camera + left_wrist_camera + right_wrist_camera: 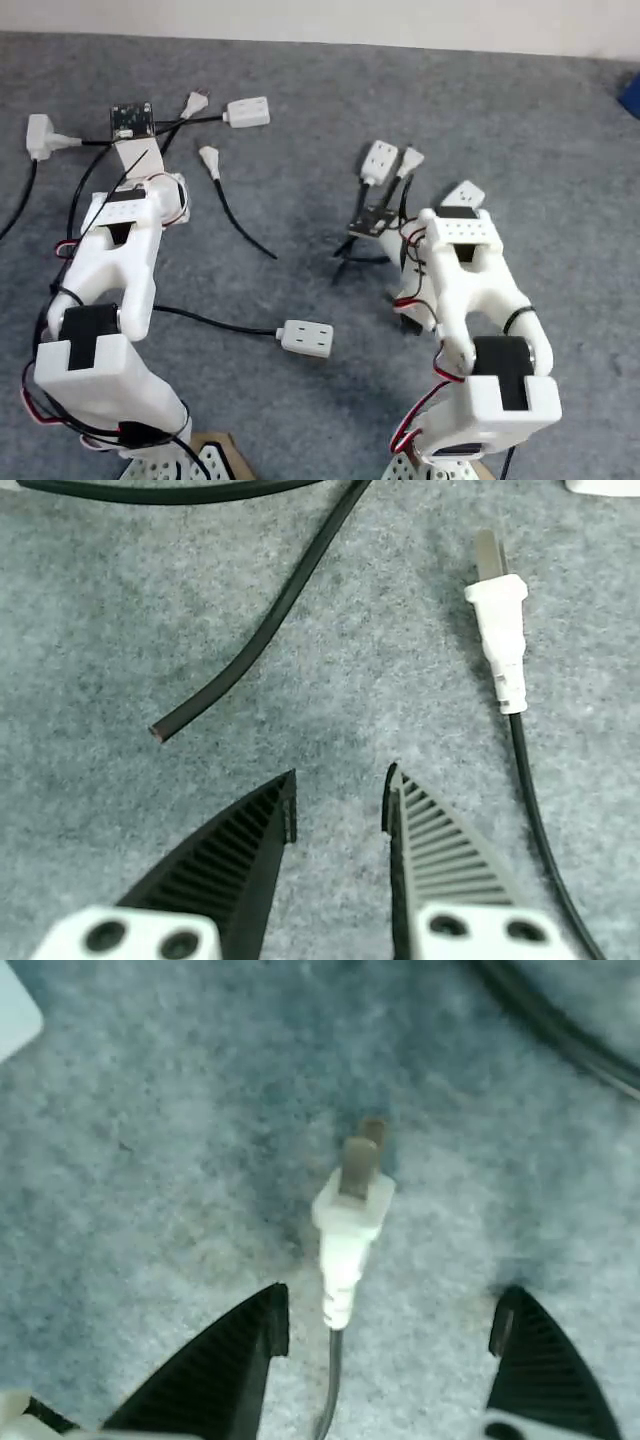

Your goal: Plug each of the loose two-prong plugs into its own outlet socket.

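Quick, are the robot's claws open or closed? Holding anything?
Left gripper: open, holding nothing.
Right gripper: open, white two-prong plastic plug lying between its jaws, ungripped.

The left arm (115,265) is extended forward, and the left claw (340,775) is held low over the carpet (300,100), jaws parted a little. The right arm (465,280) is angled forward likewise, the right claw (390,1305) spread wide.

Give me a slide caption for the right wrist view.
Open right claw lined up on a white two-prong plug lying on grey carpet.
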